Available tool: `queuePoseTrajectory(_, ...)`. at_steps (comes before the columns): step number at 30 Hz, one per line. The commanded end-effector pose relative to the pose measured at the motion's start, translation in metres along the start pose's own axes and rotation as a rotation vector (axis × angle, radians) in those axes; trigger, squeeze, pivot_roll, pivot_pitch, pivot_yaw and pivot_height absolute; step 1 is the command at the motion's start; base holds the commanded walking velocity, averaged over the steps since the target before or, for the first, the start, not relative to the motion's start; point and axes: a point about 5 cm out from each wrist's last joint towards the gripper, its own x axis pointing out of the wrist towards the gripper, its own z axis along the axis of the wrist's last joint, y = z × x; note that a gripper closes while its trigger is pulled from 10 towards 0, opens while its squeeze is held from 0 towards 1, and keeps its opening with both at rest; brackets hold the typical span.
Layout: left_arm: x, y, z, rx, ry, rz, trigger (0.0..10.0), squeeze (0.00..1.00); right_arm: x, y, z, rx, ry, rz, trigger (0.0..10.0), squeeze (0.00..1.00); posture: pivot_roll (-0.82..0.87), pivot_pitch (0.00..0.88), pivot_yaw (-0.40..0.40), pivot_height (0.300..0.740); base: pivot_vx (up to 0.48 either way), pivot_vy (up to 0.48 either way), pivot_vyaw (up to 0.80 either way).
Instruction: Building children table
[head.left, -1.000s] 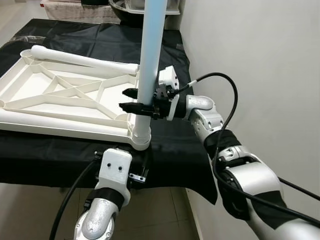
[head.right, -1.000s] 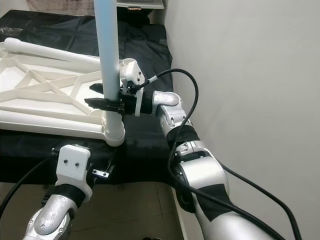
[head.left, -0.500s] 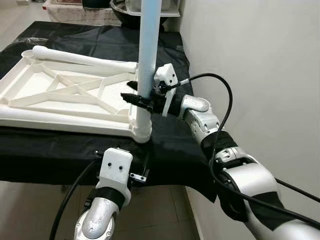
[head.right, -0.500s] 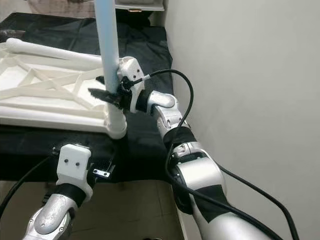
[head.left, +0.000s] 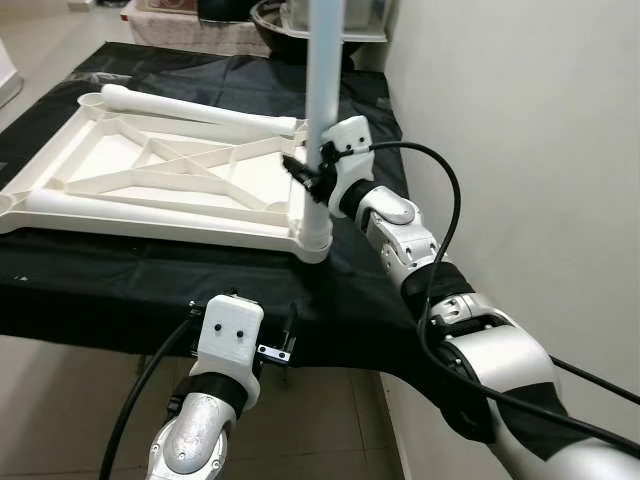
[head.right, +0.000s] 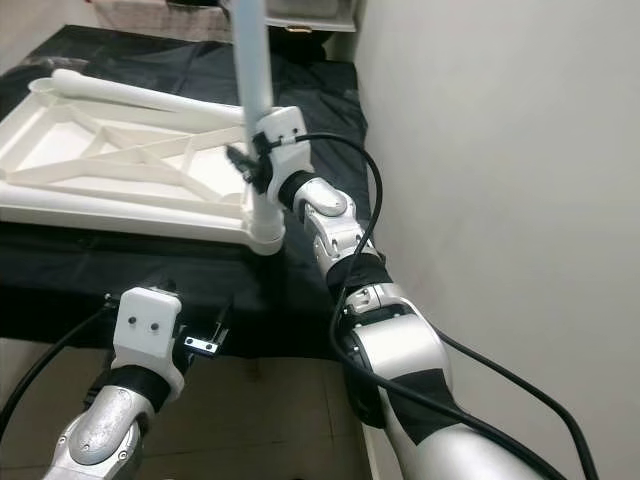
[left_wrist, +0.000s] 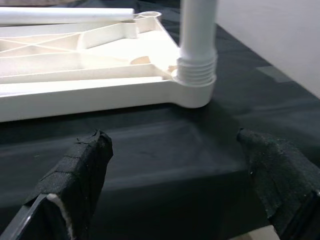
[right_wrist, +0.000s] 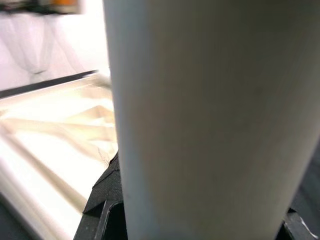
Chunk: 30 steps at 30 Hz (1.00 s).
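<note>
We have the white tabletop (head.left: 150, 180) lying upside down on the black cloth (head.left: 150, 285), ribs facing up, so the corner sockets are open for the legs. One leg (head.left: 322, 100) stands upright in the near right corner socket (head.left: 312, 240); its threaded base sits in the collar, threads partly exposed in the left wrist view, so we judge it not fully screwed in.

Right gripper (head.left: 305, 172) is closed around this upright leg low on the shaft, just above the socket — a grip placed there likely to turn the leg while keeping it vertical. The right wrist view is taken up by the leg at close range, black fingers (right_wrist: 102, 200) against it.

Left gripper (left_wrist: 185, 175) is just above the bench top at its near edge, fingers spread wide, holding nothing. Two more legs lie flat along the tabletop: one at the far edge (head.left: 200, 110), one along the near edge (head.left: 150, 205).

Room for moving — the socket corner is close to the cloth's near edge and the wall (head.left: 520, 130) is just beside the right arm, so elbow swing to that side looks tight; the left side is open
</note>
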Motion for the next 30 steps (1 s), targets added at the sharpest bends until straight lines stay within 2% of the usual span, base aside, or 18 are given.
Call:
queuePoseTrajectory(1, 0.000, -0.001, -0.003, 0.007, 0.008, 0.000, 10.0, 0.00, -0.019, -0.013, -0.056, 0.062, 0.243, -0.118, 10.0, 0.00, 0.22, 0.191, -0.139, 0.740, 0.000, 0.000, 0.00)
queuePoseTrajectory(4, 0.000, -0.001, -0.003, 0.008, 0.007, 0.000, 10.0, 0.00, -0.019, -0.013, -0.057, 0.119, 0.240, -0.206, 10.0, 0.00, 0.22, 0.188, -0.138, 0.740, 0.000, 0.000, 0.00)
queuePoseTrajectory(6, 0.000, -0.001, -0.003, 0.008, 0.007, 0.000, 10.0, 0.00, -0.019, -0.013, -0.057, 0.119, 0.240, -0.206, 10.0, 0.00, 0.22, 0.188, -0.138, 0.740, 0.000, 0.000, 0.00)
queuePoseTrajectory(7, 0.000, -0.001, -0.003, 0.008, 0.006, -0.001, 10.0, 0.00, -0.018, -0.014, -0.058, 0.161, 0.236, -0.307, 10.0, 0.00, 0.22, 0.177, -0.137, 0.740, 0.000, 0.000, 0.00)
queuePoseTrajectory(8, 0.000, -0.001, -0.003, 0.008, 0.006, -0.001, 10.0, 0.00, -0.018, -0.014, -0.058, 0.161, 0.236, -0.307, 10.0, 0.00, 0.22, 0.177, -0.137, 0.740, 0.000, 0.000, 0.00)
queuePoseTrajectory(11, 0.001, -0.001, -0.004, 0.010, 0.006, -0.003, 10.0, 0.00, -0.018, -0.011, -0.058, 0.180, 0.224, -0.446, 10.0, 0.00, 0.23, 0.172, -0.140, 0.740, 0.000, 0.000, 0.00)
queuePoseTrajectory(15, 0.001, 0.000, -0.004, 0.013, 0.004, -0.001, 10.0, 0.00, -0.020, -0.009, -0.059, 0.165, 0.237, -0.568, 10.0, 0.00, 0.23, 0.168, -0.140, 0.740, 0.000, 0.000, 0.00)
queuePoseTrajectory(19, 0.000, 0.000, -0.004, 0.014, 0.003, -0.001, 10.0, 0.00, -0.020, -0.006, -0.058, 0.159, 0.227, -0.630, 10.0, 0.00, 0.23, 0.168, -0.140, 0.740, 0.000, 0.000, 0.00)
queuePoseTrajectory(22, 0.000, 0.000, -0.004, 0.014, 0.004, 0.000, 10.0, 0.00, -0.019, -0.002, -0.046, 0.097, 0.161, -0.741, 10.0, 0.00, 0.23, 0.161, -0.140, 0.740, 0.000, 0.000, 0.00)
queuePoseTrajectory(23, 0.000, 0.000, -0.004, 0.014, 0.004, 0.000, 10.0, 0.00, -0.019, -0.002, -0.046, 0.097, 0.161, -0.741, 10.0, 0.00, 0.23, 0.161, -0.140, 0.740, 0.000, 0.000, 0.00)
queuePoseTrajectory(25, 0.001, 0.001, -0.005, 0.015, 0.004, 0.001, 10.0, 0.00, -0.018, 0.004, -0.040, 0.045, 0.146, -0.821, 10.0, 0.00, 0.23, 0.150, -0.140, 0.740, 0.000, 0.000, 0.00)
queuePoseTrajectory(30, 0.002, 0.002, -0.006, 0.019, 0.003, 0.007, 10.0, 0.00, -0.017, 0.014, -0.035, 0.070, 0.123, -0.860, 10.0, 0.00, 0.23, 0.143, -0.140, 0.740, 0.000, 0.000, 0.00)
